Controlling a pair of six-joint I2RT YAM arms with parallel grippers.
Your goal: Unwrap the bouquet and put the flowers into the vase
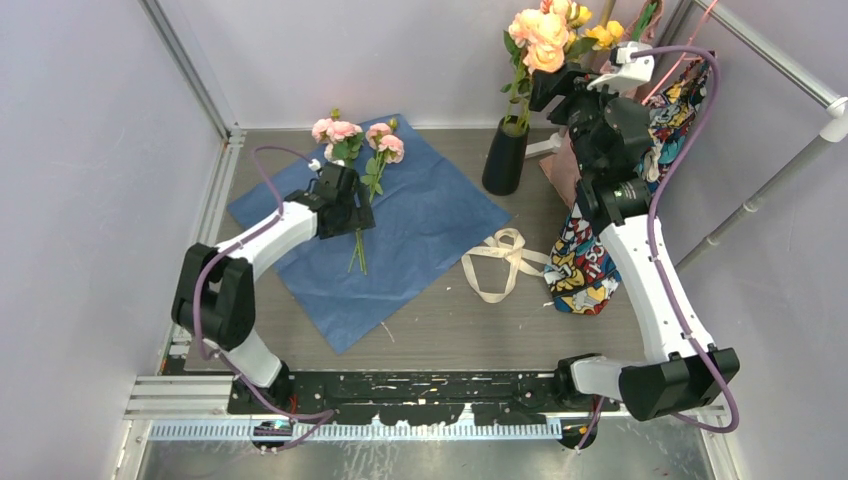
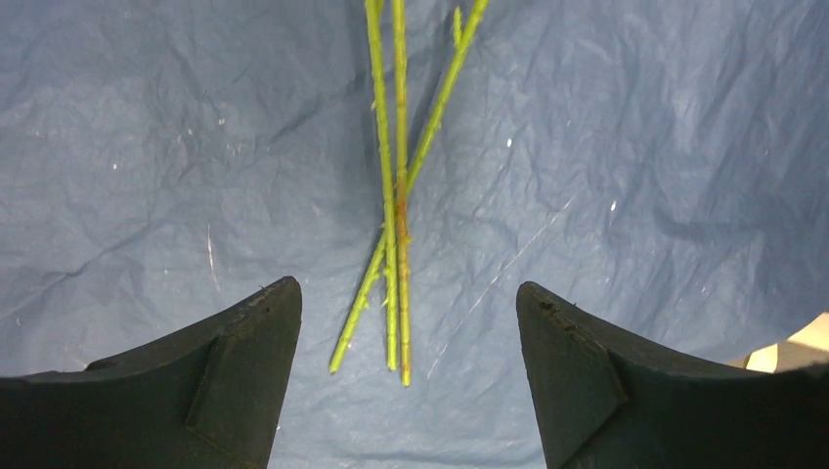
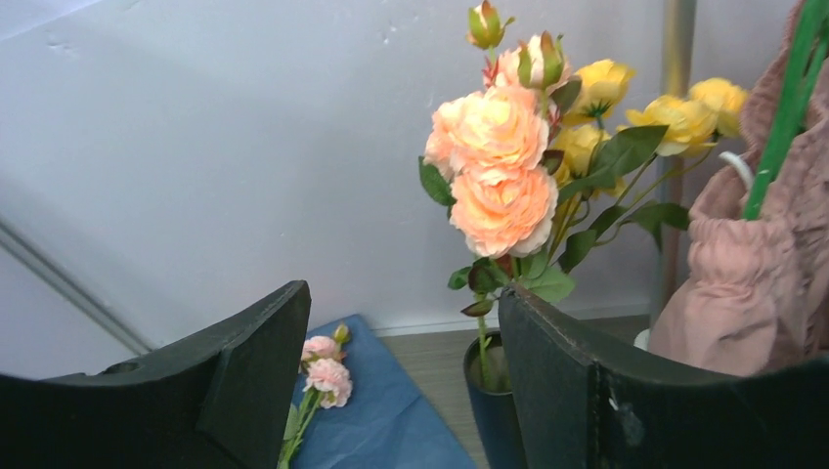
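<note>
Bouquet of pale pink roses (image 1: pixel 340 130): unwrapped. The loose stems lie on the crumpled blue paper sheet (image 1: pixel 430 220), which is spread flat at the far left of the table. Blooms point toward the back wall and cut ends toward the arms. The paper serves as a mat here, so the stems are exposed for a pick.

- Thin green stems (image 2: pixel 401 195): three in the left wrist view, crossing near their lower ends. They are bunched closely enough that, by my reading, one closing could take all three.
- Left gripper (image 2: pixel 409 293): jaws spread, straddling the crossed stems and touching none. Likely lined up for a grasp low on the stems.
- Tall matte black vase (image 1: pixel 505 160): upright at the back centre, just off the paper's right corner. It already holds a stem of peach-pink blooms (image 3: pixel 503 176).
- Right gripper (image 3: pixel 401 293): raised beside those blooms, jaws apart and nothing between them. The stem runs down just beside its right finger. The stem is probably released, not held.
- Cream ribbon (image 1: pixel 500 265): untied and loose on the table between paper and bag.
- Cartoon-print bag (image 1: pixel 580 275): busy graphics, no word legible.
- Pink cloth bag (image 3: pixel 723 293) and yellow flowers (image 3: pixel 684 117): to the right of the vase. What holds the yellow ones I cannot tell.

No brand, label or readable writing anywhere.
</note>
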